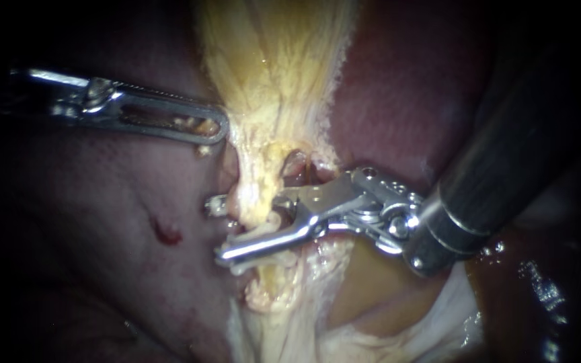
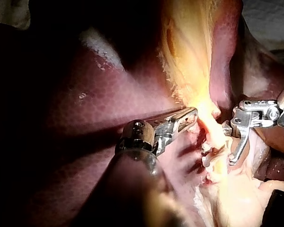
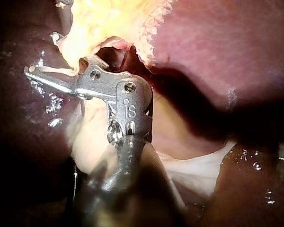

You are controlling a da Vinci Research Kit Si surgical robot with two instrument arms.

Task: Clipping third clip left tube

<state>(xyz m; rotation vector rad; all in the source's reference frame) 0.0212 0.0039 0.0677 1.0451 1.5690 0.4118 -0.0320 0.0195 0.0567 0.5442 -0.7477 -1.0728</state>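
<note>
- Endoscope view: the left tube (image 1: 258, 202), a pale yellow strand, runs down from the yellow tissue (image 1: 270, 60) and passes between the jaws of the right instrument (image 1: 250, 228).
- These jaws stand wide apart. The long one crosses in front of the tube, and the other goes in behind it from beside a small opening (image 1: 297, 168).
- A small metal piece (image 1: 215, 204) shows just past the tube; I cannot tell what it is.
- The left instrument (image 1: 218, 128) has its jaws closed on the edge of the yellow tissue, above the tube.
- Dark red liver (image 1: 102, 222) lies to both sides, with a small red nick (image 1: 166, 232) in it.
- Left wrist view: the left instrument (image 2: 191, 116) meets the brightly lit yellow tissue (image 2: 189, 52) at its tip. Ahead of it, the right instrument (image 2: 228, 144) stands spread open against the tube (image 2: 213, 137).
- Liver (image 2: 109, 90) fills the ground, and a pale cloth (image 2: 270, 21) shows beyond it.
- Right wrist view: the right instrument (image 3: 57, 68) holds one jaw out past the yellow tissue (image 3: 113, 21), while the other jaw runs into it. Liver (image 3: 217, 52) lies beside.
</note>
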